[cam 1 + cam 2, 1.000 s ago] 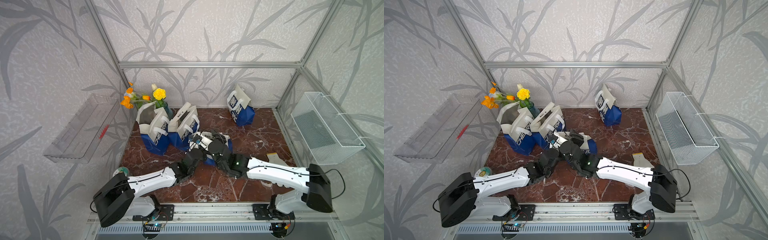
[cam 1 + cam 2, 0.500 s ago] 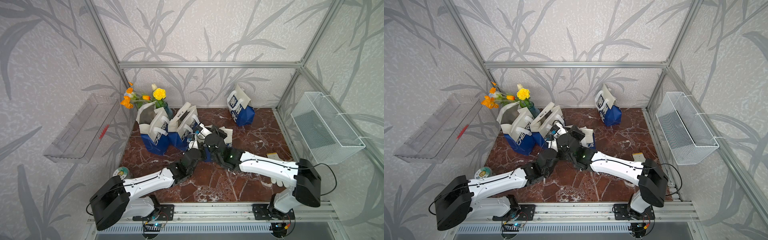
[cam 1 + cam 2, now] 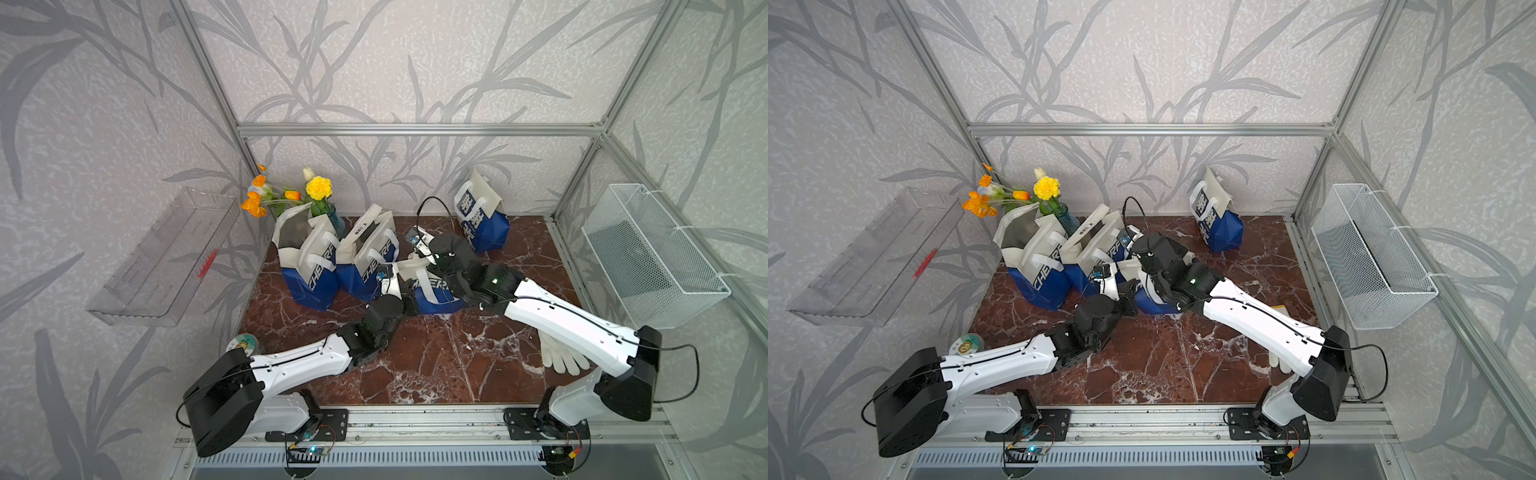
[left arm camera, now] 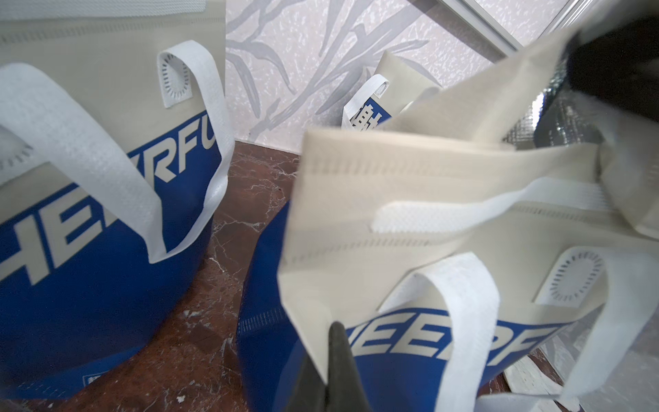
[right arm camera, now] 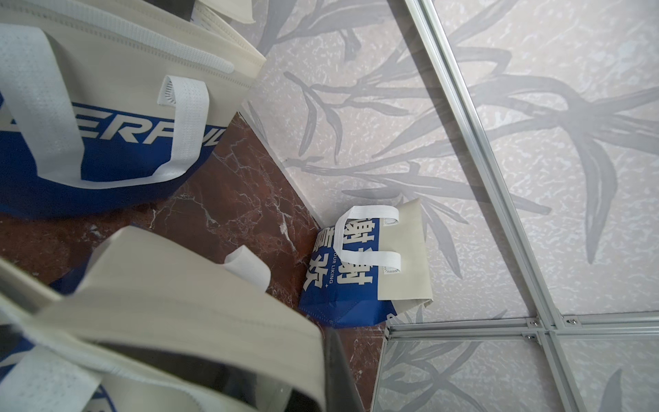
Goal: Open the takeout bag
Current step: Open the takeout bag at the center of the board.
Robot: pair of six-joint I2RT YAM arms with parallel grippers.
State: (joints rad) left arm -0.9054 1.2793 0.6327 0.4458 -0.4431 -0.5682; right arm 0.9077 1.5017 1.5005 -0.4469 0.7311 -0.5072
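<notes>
left gripper (image 4: 331,360) and right gripper (image 5: 335,356) are clamping closed on the takeout bag (image 3: 430,297), standing on red marble tabletop (image 3: 436,357) between leaf-patterned walls (image 3: 374,62)

There are four takeout bags (image 3: 309,266) (image 3: 365,257) (image 3: 432,293) (image 3: 482,216) and one each of vase (image 3: 336,222), glove (image 3: 561,358), wire basket (image 3: 648,257), clear tray (image 3: 166,257).

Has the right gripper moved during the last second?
Yes. The right gripper has shifted toward the back wall, nearer to the lone bag standing there.
</notes>
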